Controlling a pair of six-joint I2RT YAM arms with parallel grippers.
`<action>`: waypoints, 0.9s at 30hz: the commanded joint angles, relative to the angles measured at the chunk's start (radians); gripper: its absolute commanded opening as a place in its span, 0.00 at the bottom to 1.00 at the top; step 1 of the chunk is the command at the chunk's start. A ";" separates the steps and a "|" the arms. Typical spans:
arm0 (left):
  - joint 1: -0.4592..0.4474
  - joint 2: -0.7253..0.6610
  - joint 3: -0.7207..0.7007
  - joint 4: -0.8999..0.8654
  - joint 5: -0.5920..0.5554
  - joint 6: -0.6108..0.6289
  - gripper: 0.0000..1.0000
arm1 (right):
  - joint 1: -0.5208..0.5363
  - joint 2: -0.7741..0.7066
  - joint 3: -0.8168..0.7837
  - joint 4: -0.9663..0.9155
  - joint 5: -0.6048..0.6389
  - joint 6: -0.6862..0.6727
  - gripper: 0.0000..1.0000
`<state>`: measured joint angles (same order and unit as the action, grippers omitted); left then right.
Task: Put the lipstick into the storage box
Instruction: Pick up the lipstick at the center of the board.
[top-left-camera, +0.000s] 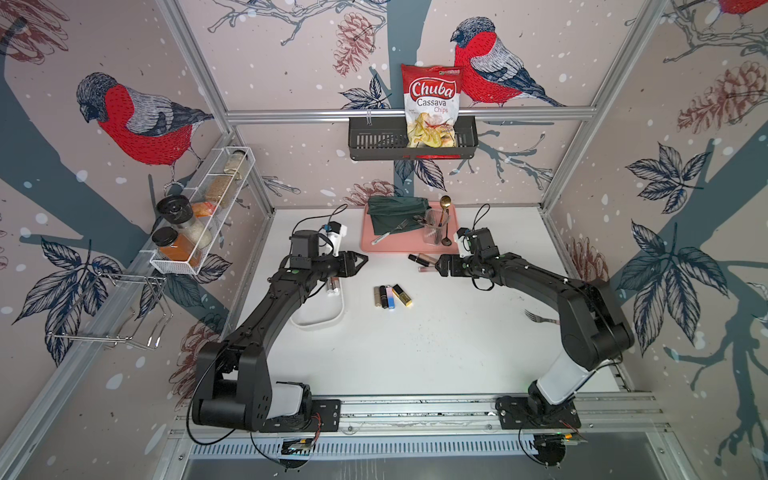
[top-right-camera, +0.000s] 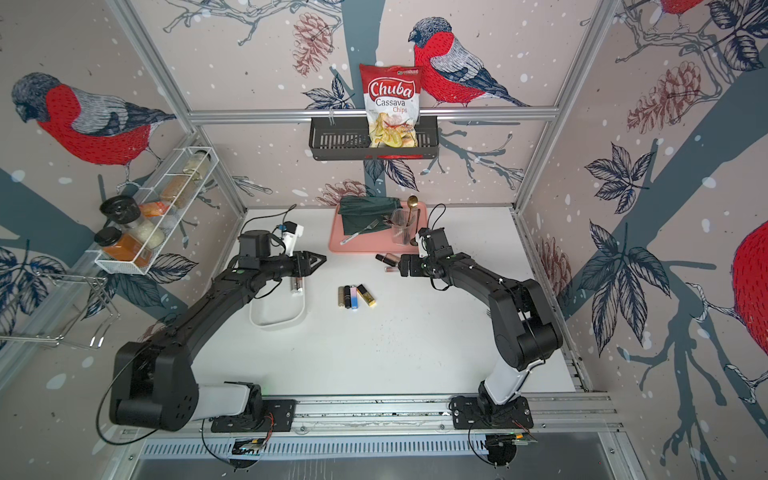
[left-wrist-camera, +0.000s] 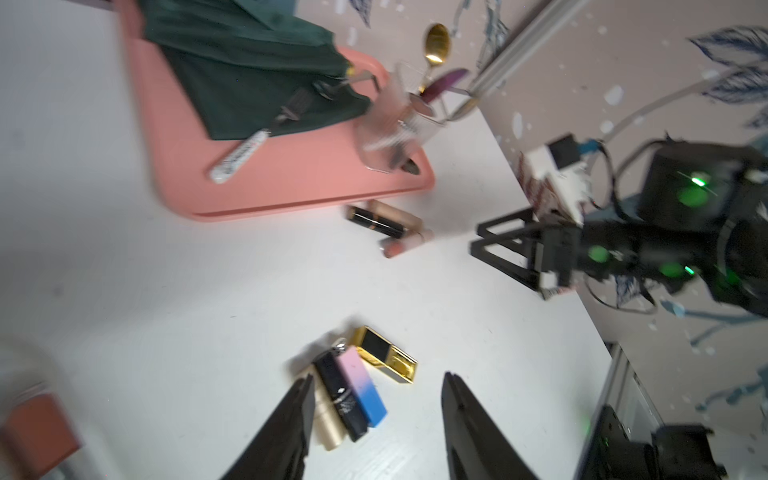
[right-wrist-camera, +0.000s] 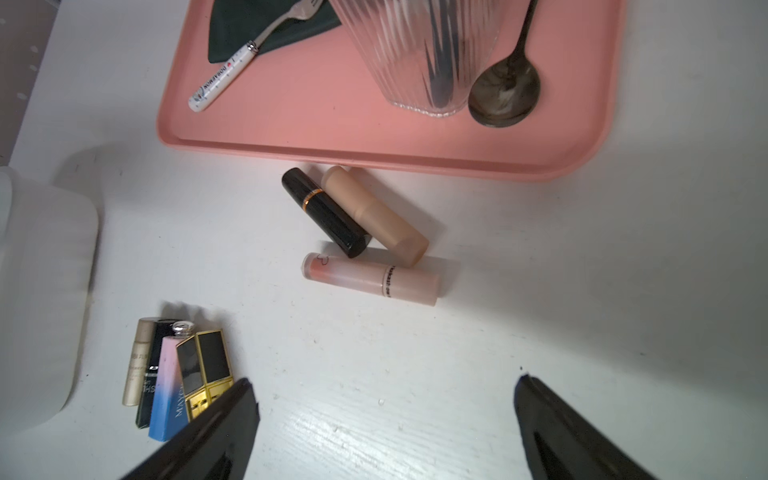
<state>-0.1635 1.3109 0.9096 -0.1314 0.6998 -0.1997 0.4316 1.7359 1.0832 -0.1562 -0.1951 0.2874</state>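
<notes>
The white storage box (top-left-camera: 320, 325) (top-right-camera: 278, 326) sits on the table under my left arm, with two lipsticks (top-left-camera: 332, 286) lying at its far end. My left gripper (top-left-camera: 360, 261) (left-wrist-camera: 379, 377) hovers just past the box, open and empty. Several lipsticks (top-left-camera: 391, 296) (left-wrist-camera: 353, 382) lie side by side mid-table. A black (right-wrist-camera: 328, 214), a beige (right-wrist-camera: 374, 216) and a pink lipstick (right-wrist-camera: 370, 278) lie before the pink tray. My right gripper (top-left-camera: 437, 264) (right-wrist-camera: 385, 380) is open beside those three, touching none.
The pink tray (top-left-camera: 374, 248) at the back holds a green cloth, a fork, a spoon and a ribbed glass (right-wrist-camera: 419, 54) of cutlery. A loose fork (top-left-camera: 540, 318) lies near the right arm. A black wall basket (top-left-camera: 374, 143) and a wire spice rack (top-left-camera: 199, 216) hang above.
</notes>
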 joint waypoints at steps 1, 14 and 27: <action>-0.027 -0.060 -0.025 -0.050 0.025 0.055 0.54 | -0.001 0.053 0.034 0.019 -0.007 -0.020 1.00; -0.027 -0.159 -0.150 -0.028 -0.003 0.068 0.62 | -0.024 0.226 0.134 0.054 -0.040 -0.042 1.00; -0.028 -0.162 -0.155 -0.034 -0.029 0.074 0.63 | -0.007 0.268 0.140 0.095 -0.149 -0.030 1.00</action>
<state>-0.1917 1.1496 0.7536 -0.1696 0.6773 -0.1417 0.4156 2.0121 1.2407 -0.0410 -0.2981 0.2508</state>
